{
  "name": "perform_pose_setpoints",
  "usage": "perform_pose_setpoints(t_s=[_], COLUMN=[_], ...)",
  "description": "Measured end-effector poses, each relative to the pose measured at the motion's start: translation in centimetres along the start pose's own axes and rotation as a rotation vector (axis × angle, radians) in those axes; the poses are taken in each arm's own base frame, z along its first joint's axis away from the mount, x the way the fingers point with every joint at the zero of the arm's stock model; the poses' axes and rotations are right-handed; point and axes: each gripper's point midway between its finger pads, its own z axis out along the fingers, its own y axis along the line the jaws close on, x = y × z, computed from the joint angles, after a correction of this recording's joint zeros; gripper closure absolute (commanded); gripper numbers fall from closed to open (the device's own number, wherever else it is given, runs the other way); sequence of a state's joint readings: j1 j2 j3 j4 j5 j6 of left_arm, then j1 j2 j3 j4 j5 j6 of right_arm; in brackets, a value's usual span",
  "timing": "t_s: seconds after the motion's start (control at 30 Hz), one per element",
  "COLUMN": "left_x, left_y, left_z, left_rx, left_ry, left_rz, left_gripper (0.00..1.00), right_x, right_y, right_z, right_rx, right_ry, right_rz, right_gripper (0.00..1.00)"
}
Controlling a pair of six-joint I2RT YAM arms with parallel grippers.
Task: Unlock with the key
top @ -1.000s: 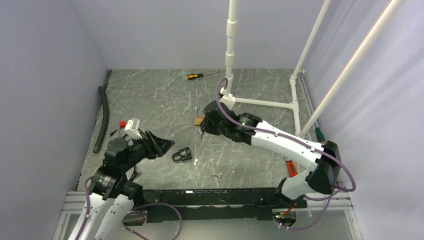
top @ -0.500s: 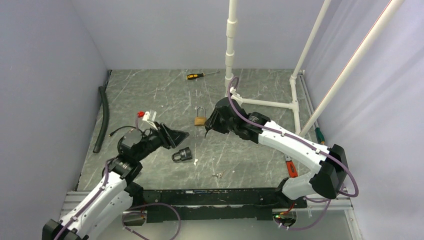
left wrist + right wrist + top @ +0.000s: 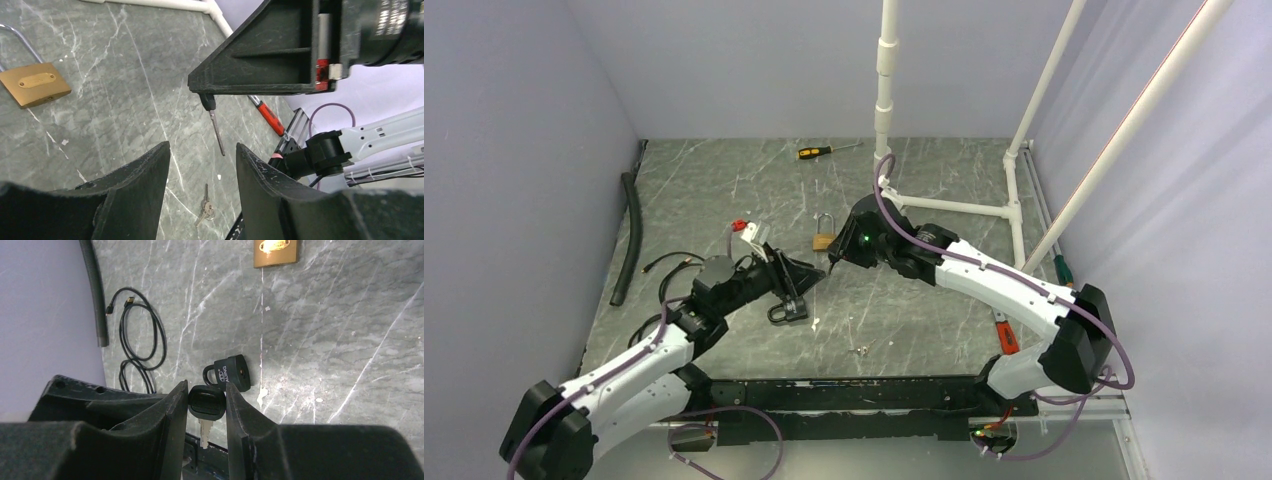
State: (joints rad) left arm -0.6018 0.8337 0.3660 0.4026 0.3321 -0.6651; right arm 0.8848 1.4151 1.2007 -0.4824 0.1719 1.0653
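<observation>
My right gripper [image 3: 206,390] is shut on the black head of a key [image 3: 206,403], whose silver blade hangs down between the fingers. In the top view this gripper [image 3: 834,255] hovers just below the brass padlock [image 3: 823,240]. My left gripper [image 3: 809,272] is open and empty, its tips close to the hanging key [image 3: 216,131]. The left wrist view shows the open fingers [image 3: 150,170] with a small bunch of keys on the table between them. A black padlock [image 3: 230,372] lies flat on the table, partly under my left gripper in the top view [image 3: 789,309].
A small bunch of keys [image 3: 205,210] lies on the table near the front edge. A white pipe frame [image 3: 944,205] stands at the back right. An orange screwdriver [image 3: 817,152], a black hose [image 3: 634,235], a coiled cable [image 3: 140,335] and a red-handled tool [image 3: 1004,335] lie around.
My left arm has reached forward and right, bringing its gripper up to the right gripper, and its jaws have narrowed somewhat. The right gripper has shifted slightly with the key.
</observation>
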Motion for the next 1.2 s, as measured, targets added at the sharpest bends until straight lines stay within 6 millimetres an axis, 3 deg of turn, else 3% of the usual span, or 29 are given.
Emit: perform_pose_setpoints(t_s=[0.17,0.37,0.5,0.63,0.73,0.77,0.83,0.87,1.03,1.2], left_x=[1.6,1.9,1.8,1.6,1.6,1.4,1.2,1.0,-1.5,-3.5], left_y=[0.2,-0.4,-0.3,-0.5,0.0,0.0,0.0,-0.1,-2.1,-4.5], left_z=[1.0,1.8,2.3,2.6,2.7,2.7,2.8,2.8,2.6,1.0], left_rx=[-0.003,0.016,0.014,0.021,-0.005,-0.008,-0.019,-0.024,-0.031,-0.043], left_ry=[0.044,0.036,0.026,0.01,0.008,0.004,0.006,0.011,0.033,0.106], left_rz=[0.013,0.038,0.048,0.057,0.057,0.058,0.06,0.063,0.095,0.116], left_gripper=[0.45,0.52,0.68,1.0,1.0,1.0,1.0,1.0,1.0,1.0], right_x=[-0.1,-0.1,0.1,0.1,0.1,0.1,-0.1,-0.1,-0.3,-1.6], right_y=[0.2,0.5,0.6,0.6,0.7,0.8,0.9,1.0,1.0,1.5], right_z=[0.1,0.1,0.0,0.1,-0.1,-0.1,-0.3,-0.4,-2.0,-6.2], right_rx=[-0.006,-0.02,-0.026,-0.03,-0.043,-0.047,-0.064,-0.072,-0.114,-0.267], right_ry=[-0.002,0.0,0.007,0.007,0.005,0.003,-0.007,-0.011,-0.028,-0.131], right_rz=[0.001,0.003,0.004,0.005,0.01,0.012,0.013,0.013,-0.049,-0.187], right_gripper=[0.76,0.76,0.76,0.77,0.75,0.65,0.2,0.03,0.0,0.03])
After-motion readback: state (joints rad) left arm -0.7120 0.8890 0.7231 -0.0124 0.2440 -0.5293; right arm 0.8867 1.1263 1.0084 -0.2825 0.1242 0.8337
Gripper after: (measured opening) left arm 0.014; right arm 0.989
